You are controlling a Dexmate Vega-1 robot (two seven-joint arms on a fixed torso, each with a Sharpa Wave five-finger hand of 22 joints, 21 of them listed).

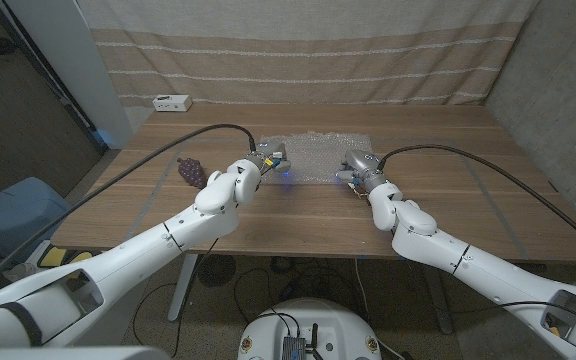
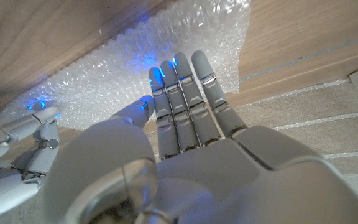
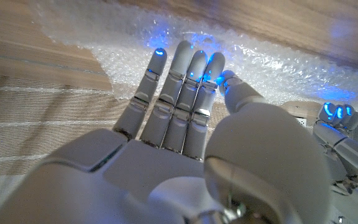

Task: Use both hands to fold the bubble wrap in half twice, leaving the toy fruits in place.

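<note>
A clear sheet of bubble wrap point(image 1: 318, 155) lies spread on the wooden table point(image 1: 308, 215) at its middle. My left hand point(image 1: 268, 158) is at the sheet's near left corner and my right hand point(image 1: 356, 165) at its near right corner. In the left wrist view my left hand point(image 2: 185, 124) reaches with straight fingers over the bubble wrap point(image 2: 104, 74), blue light glowing at the tips. The right wrist view has my right hand point(image 3: 179, 112) stretched the same way over the bubble wrap point(image 3: 278, 62). Neither hand holds anything. A purple toy grape bunch point(image 1: 190, 172) lies left of the sheet.
A small white box point(image 1: 171, 102) sits at the table's far left edge, in front of a striped curtain. Black cables run along both arms. Bare wood stretches to the right of the sheet and along the near edge.
</note>
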